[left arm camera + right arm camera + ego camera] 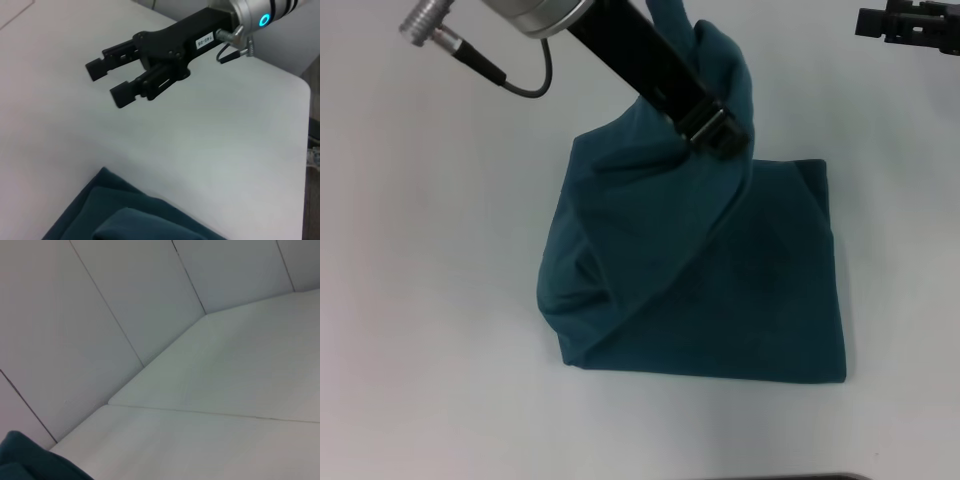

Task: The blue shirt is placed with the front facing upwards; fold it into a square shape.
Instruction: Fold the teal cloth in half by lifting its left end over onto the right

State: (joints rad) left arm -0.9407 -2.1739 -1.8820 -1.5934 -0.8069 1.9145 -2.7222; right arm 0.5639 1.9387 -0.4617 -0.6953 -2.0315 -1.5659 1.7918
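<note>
My left gripper is nearest, its black fingers clamped on a lifted fold of the blue shirt. The shirt lies partly folded on the white table, plain side up, roughly square, with a raised flap running diagonally up to my grip. My right gripper hovers over bare table beyond the shirt, fingers apart, holding nothing.
</note>
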